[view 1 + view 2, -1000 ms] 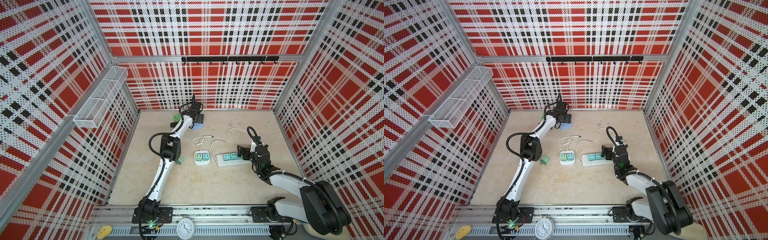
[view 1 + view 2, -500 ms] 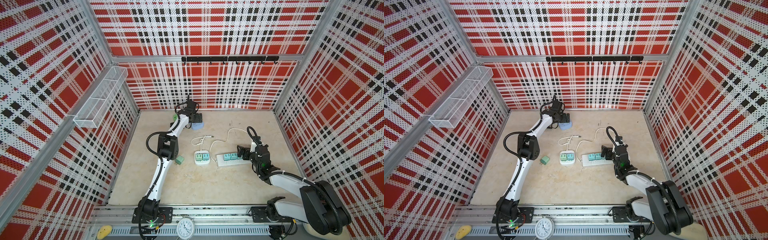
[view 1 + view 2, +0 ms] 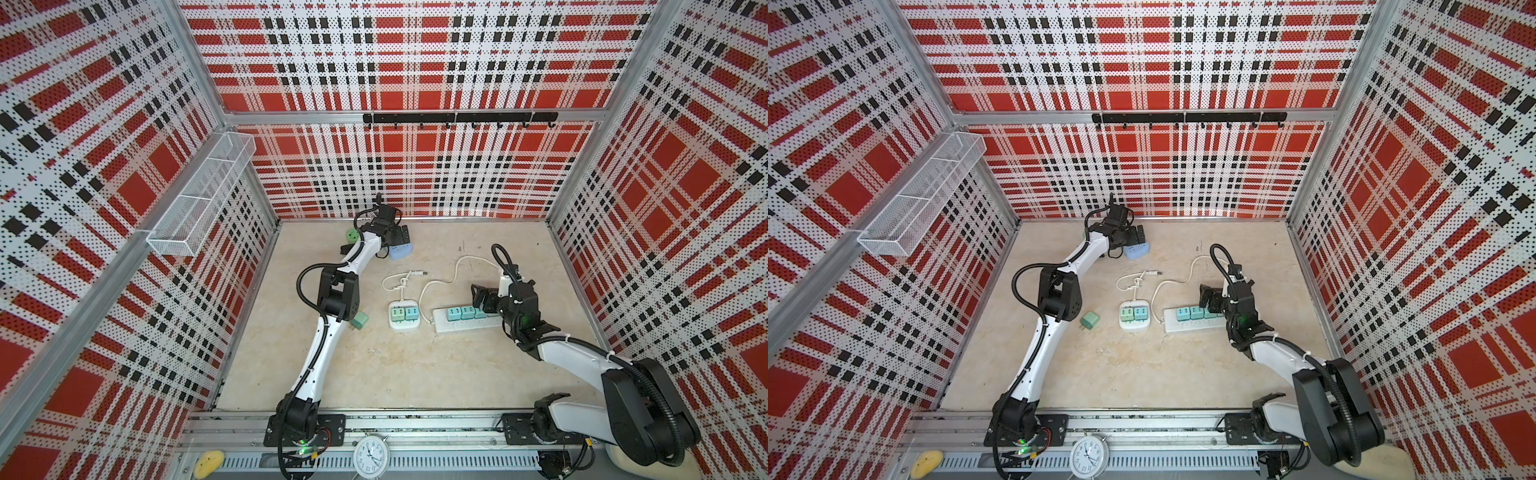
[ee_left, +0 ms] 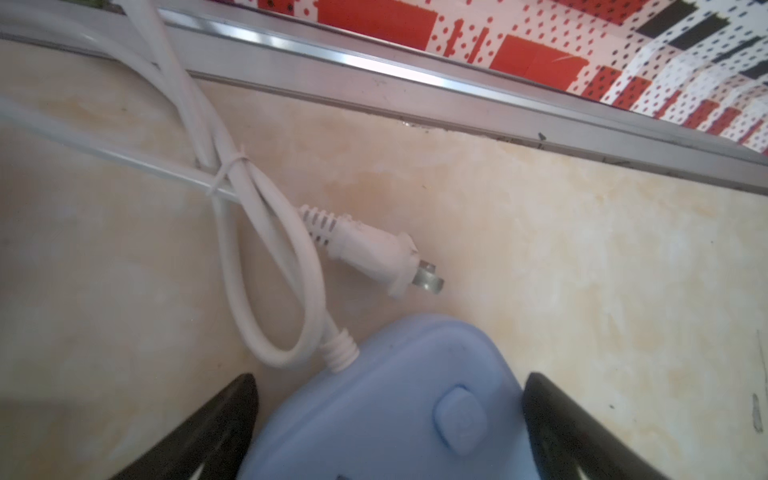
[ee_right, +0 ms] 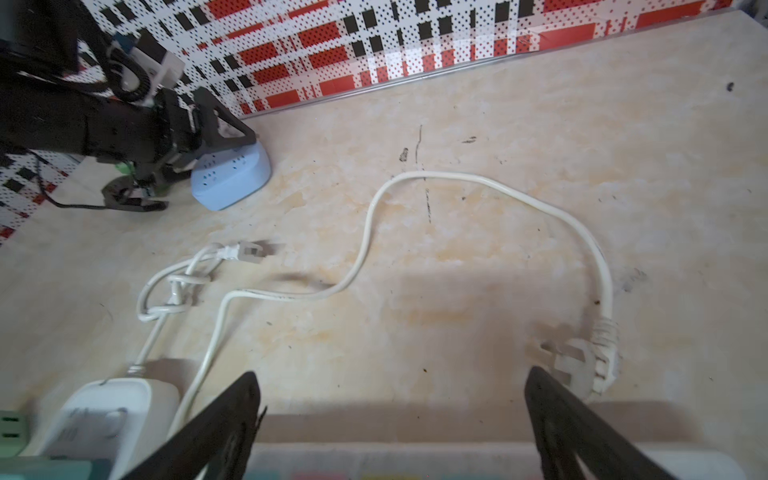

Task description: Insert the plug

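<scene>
A loose green plug (image 3: 359, 321) (image 3: 1089, 321) lies on the floor beside my left arm's elbow, held by neither gripper. My left gripper (image 3: 398, 240) (image 4: 386, 419) is open at the back wall. Its black fingers (image 4: 224, 424) flank a blue power strip (image 3: 401, 251) (image 4: 386, 399) that rests on the floor. That strip's tied white cord ends in a two-prong plug (image 4: 374, 253) lying just beyond it. My right gripper (image 3: 482, 299) (image 5: 395, 424) is open and empty over the end of a long white power strip (image 3: 461, 325) (image 5: 415, 461) with teal adapters plugged in.
A small white power strip (image 3: 404, 319) with two green adapters sits mid-floor, and its knotted cord ends in a plug (image 5: 245, 251). The long strip's cord curves back to a three-prong plug (image 5: 582, 365) near my right finger. A green object (image 3: 351, 235) lies behind my left wrist.
My left gripper's jaws have widened around the blue power strip, and the wrist shifted slightly. The right arm has moved slightly.
</scene>
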`<state>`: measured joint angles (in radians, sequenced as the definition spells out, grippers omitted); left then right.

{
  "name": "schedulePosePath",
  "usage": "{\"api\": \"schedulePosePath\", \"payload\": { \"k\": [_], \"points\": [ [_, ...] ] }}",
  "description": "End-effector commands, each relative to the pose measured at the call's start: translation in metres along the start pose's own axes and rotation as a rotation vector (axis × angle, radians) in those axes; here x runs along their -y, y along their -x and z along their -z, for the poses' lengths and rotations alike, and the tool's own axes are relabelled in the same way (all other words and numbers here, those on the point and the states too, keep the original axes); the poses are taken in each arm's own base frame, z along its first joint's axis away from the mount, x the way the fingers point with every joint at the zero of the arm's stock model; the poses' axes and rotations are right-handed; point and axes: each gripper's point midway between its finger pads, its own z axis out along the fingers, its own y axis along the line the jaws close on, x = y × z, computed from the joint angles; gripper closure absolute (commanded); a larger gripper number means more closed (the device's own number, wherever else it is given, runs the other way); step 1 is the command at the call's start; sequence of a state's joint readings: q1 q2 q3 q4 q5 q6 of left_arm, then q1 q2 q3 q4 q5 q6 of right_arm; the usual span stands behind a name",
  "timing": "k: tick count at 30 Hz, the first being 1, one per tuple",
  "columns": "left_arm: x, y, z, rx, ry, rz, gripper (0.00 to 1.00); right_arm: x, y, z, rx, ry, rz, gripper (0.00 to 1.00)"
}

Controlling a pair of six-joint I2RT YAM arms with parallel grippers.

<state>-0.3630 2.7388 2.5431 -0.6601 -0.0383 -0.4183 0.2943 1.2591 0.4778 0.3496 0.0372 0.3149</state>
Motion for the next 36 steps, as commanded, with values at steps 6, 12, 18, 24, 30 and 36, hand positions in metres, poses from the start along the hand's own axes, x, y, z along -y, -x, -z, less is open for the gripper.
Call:
{"api": "schedulePosePath", "payload": {
  "k": [6, 12, 18, 24, 30, 36],
  "points": [
    [-0.046, -0.073, 0.020, -0.221, 0.321, -0.163, 0.00, -0.048, 0.066, 0.006, 0.086, 0.166, -0.079, 0.00],
    [-0.046, -0.120, 0.039, -0.333, 0.302, -0.230, 0.03, -0.068, 0.085, -0.033, 0.016, 0.211, -0.205, 0.05],
    [-0.059, -0.142, 0.064, -0.330, 0.259, -0.197, 0.01, -0.090, 0.083, -0.082, -0.100, 0.247, -0.252, 0.07],
    [-0.054, -0.144, 0.094, -0.257, 0.186, -0.188, 0.01, -0.116, 0.063, -0.121, -0.211, 0.254, -0.231, 0.14],
    [-0.071, -0.139, 0.122, -0.197, 0.191, -0.147, 0.01, -0.155, 0.030, -0.152, -0.329, 0.303, -0.193, 0.19],
    [-0.062, -0.151, 0.149, -0.145, 0.084, -0.145, 0.01, -0.194, 0.006, -0.161, -0.374, 0.348, -0.178, 0.21]
  ]
}}
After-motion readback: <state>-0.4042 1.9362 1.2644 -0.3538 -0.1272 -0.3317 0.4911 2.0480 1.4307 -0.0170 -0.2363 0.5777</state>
